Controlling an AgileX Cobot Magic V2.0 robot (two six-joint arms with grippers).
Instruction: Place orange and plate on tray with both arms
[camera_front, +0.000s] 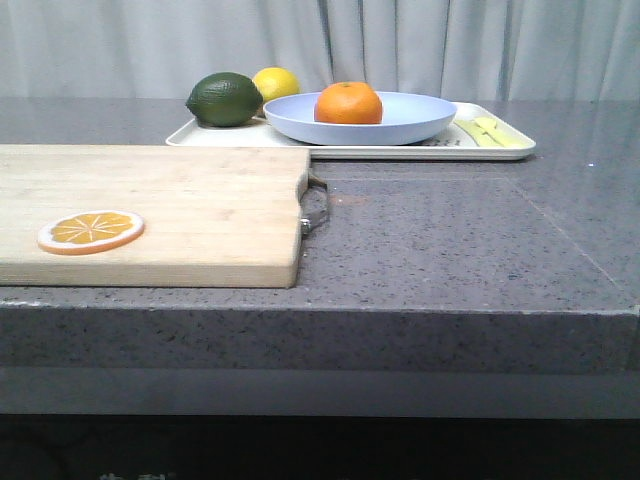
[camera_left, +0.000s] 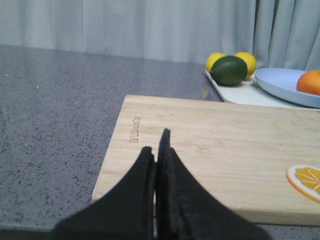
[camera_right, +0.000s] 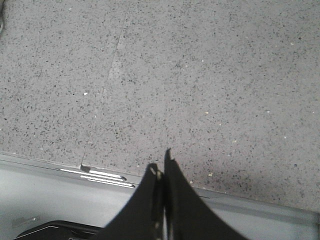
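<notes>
The orange (camera_front: 348, 103) sits in the plate (camera_front: 420, 120), plate on the tray (camera_front: 505, 148) at the far desk (camera_front: 450, 240) — task looks done. Orange: firm, round, likely to roll; grip across its middle. Plate: stiff, slick; take by the rim. Left gripper (camera_left: 159, 150) and right gripper (camera_right: 162, 170) are clenched, empty, near edge — open desk right of the board (camera_front: 180, 210).

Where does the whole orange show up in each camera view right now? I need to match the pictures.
Front view: the whole round bright-orange fruit sits in the pale lavender-blue plate on the cream-white tray, far centre.
Left wrist view: most of it shows, cut off by the picture's right border, in the plate.
Right wrist view: not in it, only grey countertop.
Shared landmark: the dark green lime.
</notes>
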